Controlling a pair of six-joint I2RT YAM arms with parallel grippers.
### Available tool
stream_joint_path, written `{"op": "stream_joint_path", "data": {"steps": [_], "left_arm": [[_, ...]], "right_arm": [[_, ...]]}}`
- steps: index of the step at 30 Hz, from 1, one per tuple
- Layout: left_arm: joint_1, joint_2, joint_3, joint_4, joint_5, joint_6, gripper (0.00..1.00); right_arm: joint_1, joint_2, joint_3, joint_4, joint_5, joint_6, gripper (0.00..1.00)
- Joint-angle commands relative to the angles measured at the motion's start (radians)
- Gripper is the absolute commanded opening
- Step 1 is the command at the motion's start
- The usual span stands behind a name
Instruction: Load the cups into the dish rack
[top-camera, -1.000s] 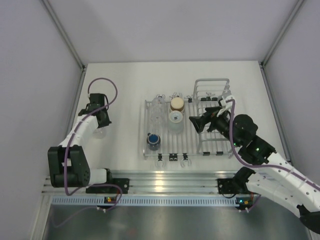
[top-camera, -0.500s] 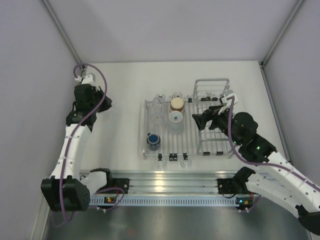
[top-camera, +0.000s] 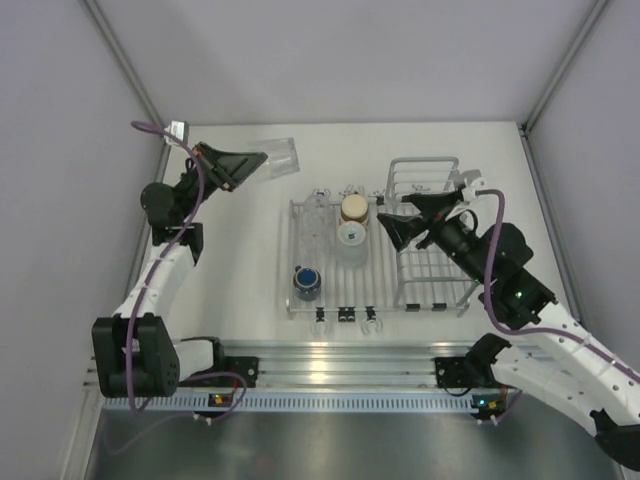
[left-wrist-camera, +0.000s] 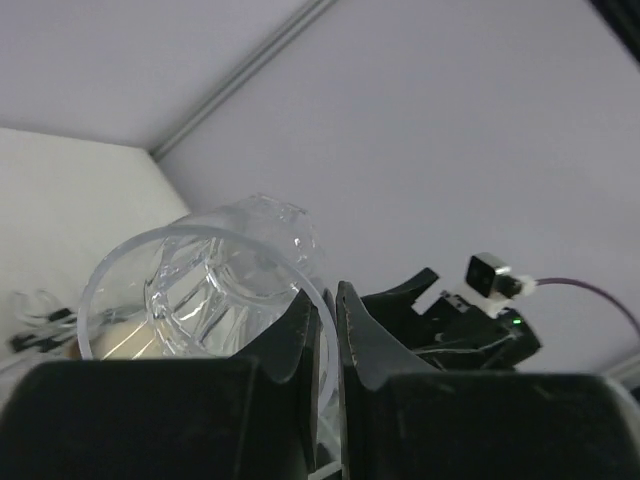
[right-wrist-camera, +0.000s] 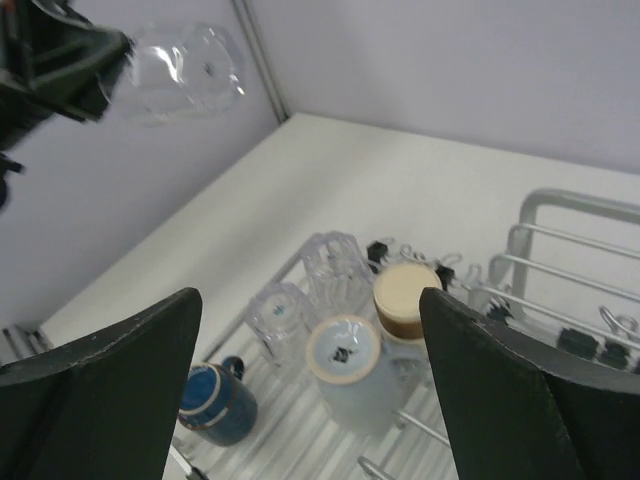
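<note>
Transport looks to be the step in hand. The left gripper (top-camera: 256, 160) is clamped on the rim of a clear cup (top-camera: 280, 156) and holds it sideways in the air, over the far-left part of the table and well apart from the dish rack (top-camera: 340, 295). The tan-and-brown cup (top-camera: 353, 207), pale blue cup (top-camera: 350, 233) and dark blue mug (top-camera: 306, 281) already sit on the rack's flat section. The right gripper (top-camera: 398, 222) hangs where the flat section meets the basket, jaws spread wide with nothing between them.

The next move probably calls for swinging the cup rightward to the open right gripper, which takes hold of it before the left lets go.

The left wrist view shows the grip itself, with the cup wall pinched between the two fingers, which the overhead view cannot resolve. The right wrist view reveals two more clear glasses (right-wrist-camera: 335, 262) on the bars beside the others, barely visible from above.
</note>
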Motion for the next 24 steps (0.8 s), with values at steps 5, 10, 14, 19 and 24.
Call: {"op": "stream_joint_path", "data": {"steps": [5,10,14,19,24], "left_arm": [[-0.026,-0.011,-0.117,0.653,0.060,-0.487,0.00],[-0.096,-0.075,-0.147,0.653,0.023,-0.505,0.00],[-0.167,-0.089,-0.167,0.655,-0.008,-0.493,0.00],[-0.274,-0.068,-0.183,0.655,-0.043,-0.447,0.00],[-0.389,-0.029,-0.175,0.655,-0.083,-0.390,0.00]], "right_arm": [[-0.022,0.069,0.002,0.391,-0.208,0.137,0.90],[-0.025,0.158,0.005,0.554,-0.322,0.206,0.91],[-0.026,0.198,0.002,0.643,-0.365,0.255,0.92],[-0.026,0.227,0.008,0.700,-0.403,0.289,0.92],[-0.025,0.258,0.022,0.731,-0.428,0.315,0.93]]}}
